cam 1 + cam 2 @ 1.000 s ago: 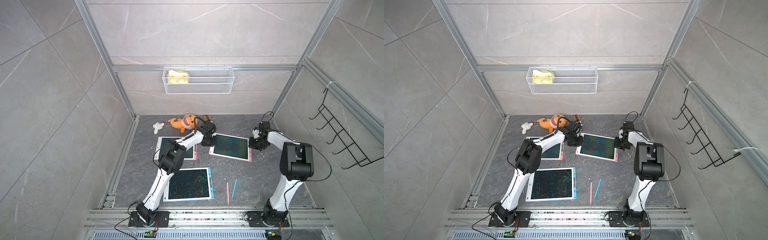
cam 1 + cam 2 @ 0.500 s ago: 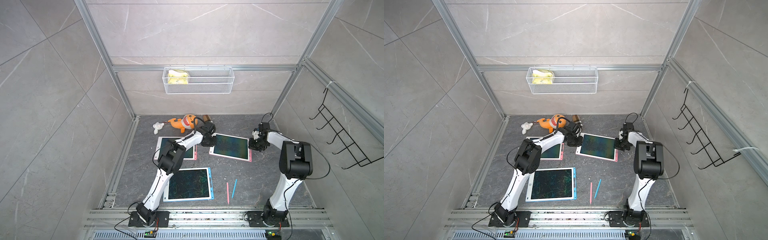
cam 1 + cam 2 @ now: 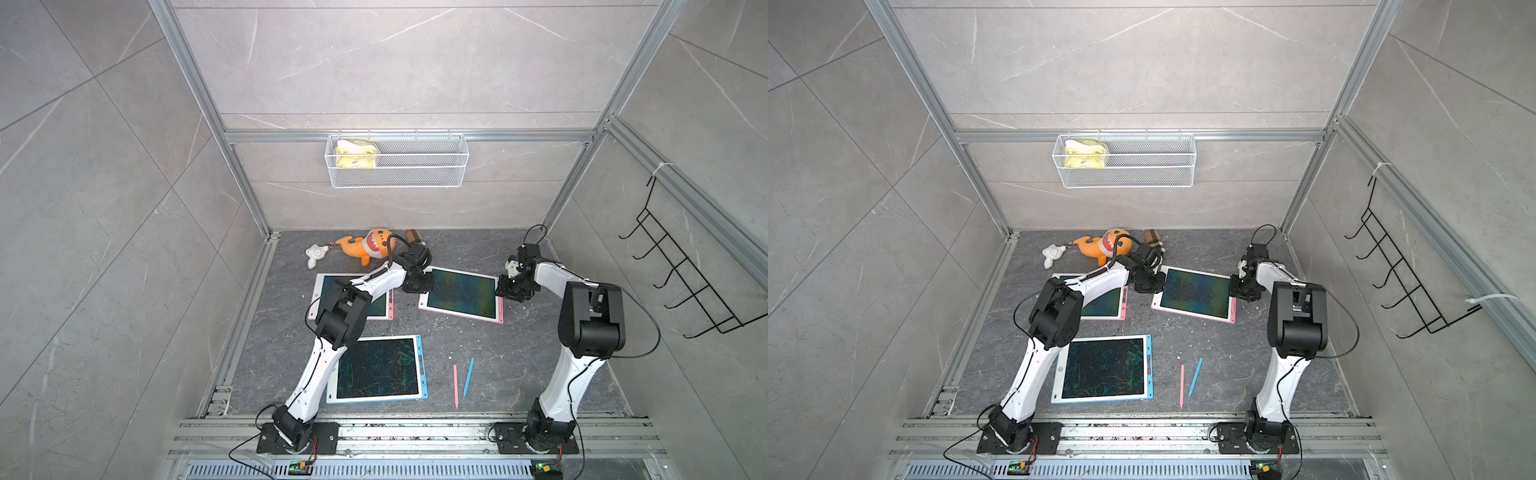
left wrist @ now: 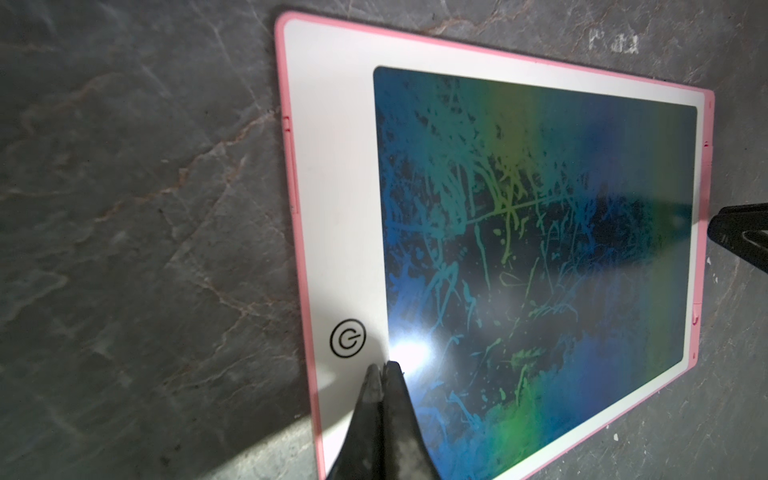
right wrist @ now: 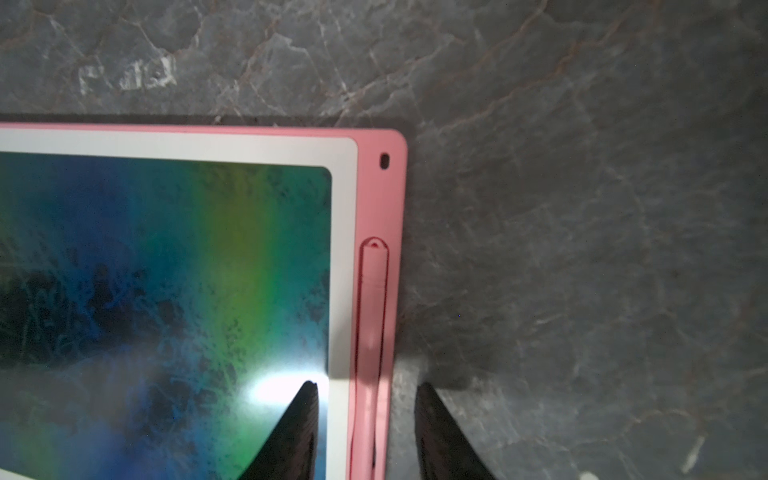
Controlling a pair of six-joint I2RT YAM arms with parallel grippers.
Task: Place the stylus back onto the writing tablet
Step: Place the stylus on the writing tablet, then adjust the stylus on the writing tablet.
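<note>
Three writing tablets are laid flat on the dark stone floor.

- The pink-framed tablet is set far and to the right, between the two grippers.
- Stylus: pink, seated lengthwise in the groove along that tablet's right edge, as seen in the right wrist view. Its rounded end is pointed at the tablet's corner hole. In the top views the groove is too small for the stylus to be made out.
- Right gripper: the jaws are parted and nothing is gripped. One fingertip is held over the screen margin, the other over the floor just beyond the frame, and the stylus is straddled without visible contact.
- Left gripper: the jaws are pressed together and empty. The tips are placed on the white bezel at the tablet's left end, just beside the power button.
- A loose pink stylus and a loose blue stylus are lying side by side near the front, right of the blue-framed tablet.
- A second pink-framed tablet is partly covered by the left arm.
- An orange shark plush is seen by the far wall.
</note>
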